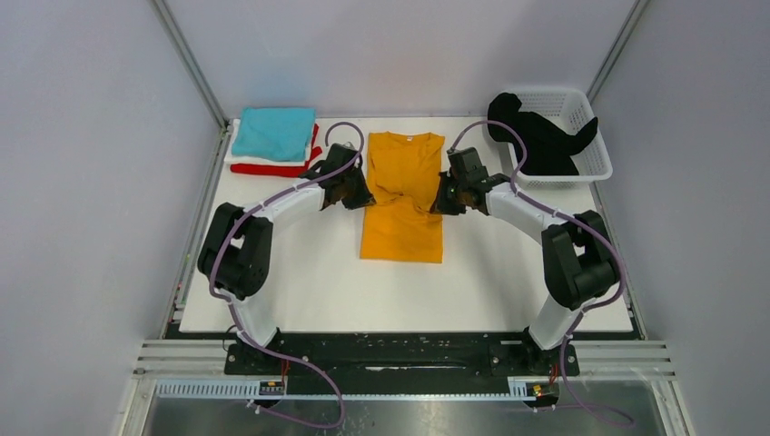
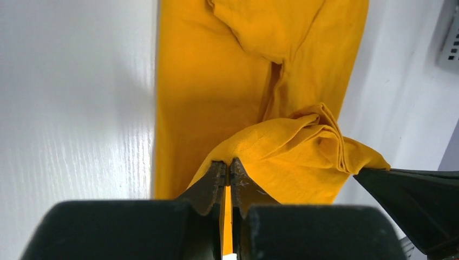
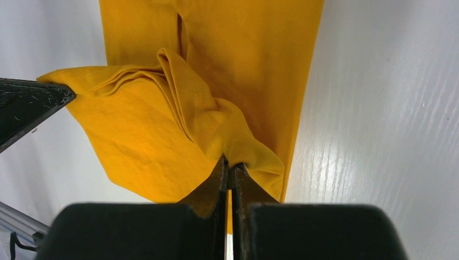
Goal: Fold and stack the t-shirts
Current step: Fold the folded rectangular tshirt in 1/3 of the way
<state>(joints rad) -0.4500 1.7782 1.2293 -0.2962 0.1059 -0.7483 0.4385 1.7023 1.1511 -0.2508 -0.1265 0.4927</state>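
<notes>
The mustard-orange t-shirt [image 1: 402, 222] lies lengthwise on the white desk [image 1: 309, 282], its middle bunched and lifted. The left pincer [image 2: 228, 167] is pressed together on a fold at that shirt's left edge, and the right pincer [image 3: 228, 165] pinches a gathered fold at its right edge. Left of its collar, a teal t-shirt [image 1: 272, 132] tops a red t-shirt [image 1: 272, 169] and a white t-shirt [image 1: 232, 156]. Right of the collar, a black t-shirt [image 1: 540, 141] hangs in a lattice basket [image 1: 595, 169].

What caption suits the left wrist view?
Left tool shut on a bunched fold of the mustard-orange t-shirt, above the white table.
</notes>
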